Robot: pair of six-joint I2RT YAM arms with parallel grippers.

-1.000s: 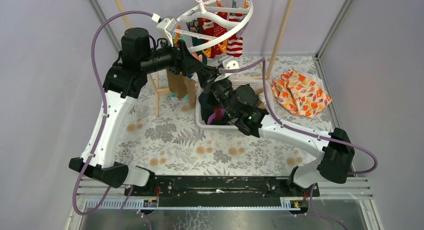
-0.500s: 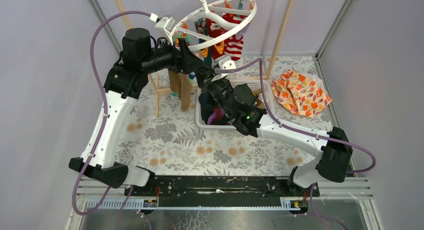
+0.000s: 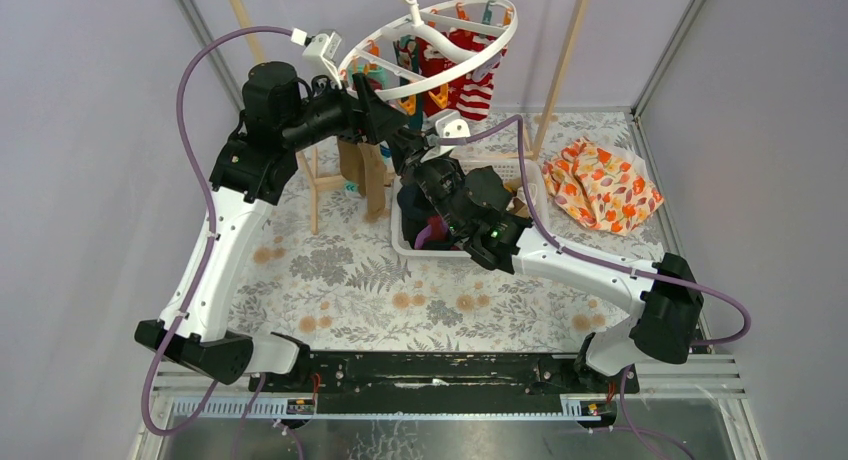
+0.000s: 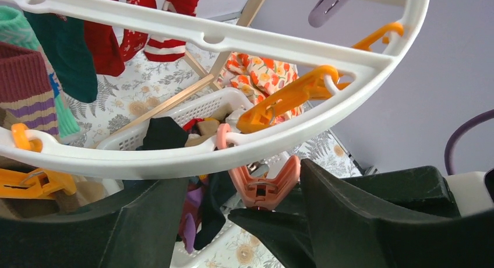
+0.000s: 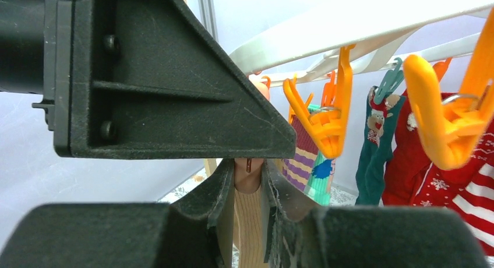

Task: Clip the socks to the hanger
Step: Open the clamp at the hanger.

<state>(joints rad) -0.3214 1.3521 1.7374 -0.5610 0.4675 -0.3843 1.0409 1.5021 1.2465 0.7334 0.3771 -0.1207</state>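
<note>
The white ring hanger (image 3: 432,52) hangs at the back, with red-and-white striped socks (image 3: 470,80) clipped to it. My left gripper (image 3: 392,130) is open under its near rim. In the left wrist view (image 4: 242,180) its jaws straddle a salmon clip (image 4: 265,183) on the rim (image 4: 175,157). My right gripper (image 3: 415,162) sits just below and is shut on the lower end of that salmon clip (image 5: 249,166). A tan sock hangs down (image 3: 368,175). Maroon-striped (image 4: 26,87) and teal socks (image 4: 70,52) hang clipped nearby.
A white basket (image 3: 505,166) with several loose socks sits under the grippers. An orange-and-white patterned cloth (image 3: 600,185) lies at the right. Wooden frame poles (image 3: 562,65) stand behind. Empty orange clips (image 5: 326,119) hang along the rim.
The hanger has swung up and back a little, and my left gripper has shifted slightly with it. My right gripper has barely moved, still shut on the salmon clip.
</note>
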